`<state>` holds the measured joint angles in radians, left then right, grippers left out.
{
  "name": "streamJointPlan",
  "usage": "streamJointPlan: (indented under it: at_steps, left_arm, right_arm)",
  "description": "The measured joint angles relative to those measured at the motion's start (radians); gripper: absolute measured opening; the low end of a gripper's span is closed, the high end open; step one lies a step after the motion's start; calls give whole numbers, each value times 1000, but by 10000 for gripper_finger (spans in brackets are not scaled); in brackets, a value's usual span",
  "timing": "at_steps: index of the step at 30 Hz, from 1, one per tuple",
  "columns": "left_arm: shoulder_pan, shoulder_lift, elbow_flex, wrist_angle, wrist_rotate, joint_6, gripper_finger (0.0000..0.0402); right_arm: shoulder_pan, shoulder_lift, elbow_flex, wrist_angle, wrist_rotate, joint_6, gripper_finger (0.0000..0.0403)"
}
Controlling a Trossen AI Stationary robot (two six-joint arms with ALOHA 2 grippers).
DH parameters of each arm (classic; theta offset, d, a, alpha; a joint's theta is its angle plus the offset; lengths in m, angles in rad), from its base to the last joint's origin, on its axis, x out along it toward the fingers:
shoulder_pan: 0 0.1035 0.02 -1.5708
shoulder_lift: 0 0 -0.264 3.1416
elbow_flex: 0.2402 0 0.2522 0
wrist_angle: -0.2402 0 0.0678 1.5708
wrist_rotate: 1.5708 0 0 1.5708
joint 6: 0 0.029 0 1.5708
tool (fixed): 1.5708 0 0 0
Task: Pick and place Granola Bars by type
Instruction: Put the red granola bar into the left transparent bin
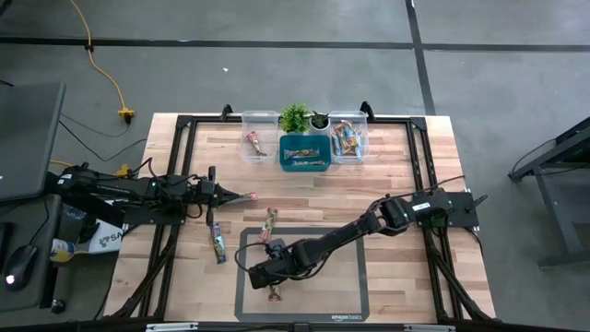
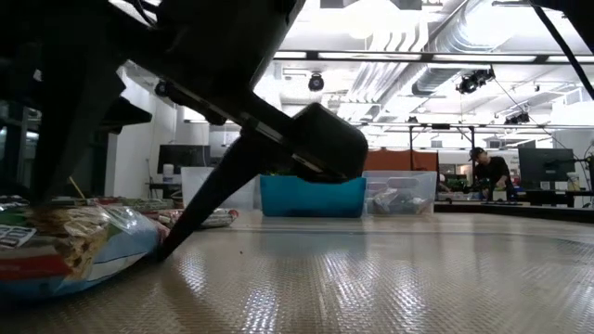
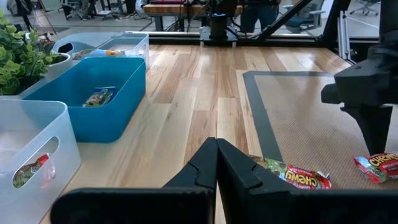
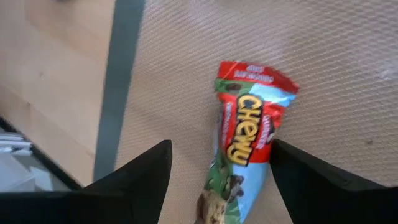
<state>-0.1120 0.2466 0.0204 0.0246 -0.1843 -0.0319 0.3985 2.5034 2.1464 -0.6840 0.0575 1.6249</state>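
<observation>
Right hand (image 4: 217, 180) part open, straddling Chewy bar (image 4: 242, 130)

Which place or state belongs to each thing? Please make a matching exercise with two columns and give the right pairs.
Things:
1. left pincer
2. right pincer
3. blue bin
4. small plant

Places or states:
A. open, one finger on each side of a Chewy bar on the grey mat
B. between two clear bins, bars inside
C. shut, over a bar on the wood
D. at the table's far edge, behind the blue bin

Pairs: 1-C, 2-A, 3-B, 4-D
</observation>
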Motion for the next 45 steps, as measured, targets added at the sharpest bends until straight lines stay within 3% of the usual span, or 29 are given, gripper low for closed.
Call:
streamJointPlan:
  at_steps: [15,31,45]
  left_arm:
    - [0,0,0,0,0,0,1]
    - [0,0,0,0,0,0,1]
    - [0,0,0,0,0,0,1]
  right_arm:
    - [-1,10,2,-7,-34,8,245]
    - [0,13,0,-20,-49,8,123]
    - [0,14,-2,-3,-70,-15,64]
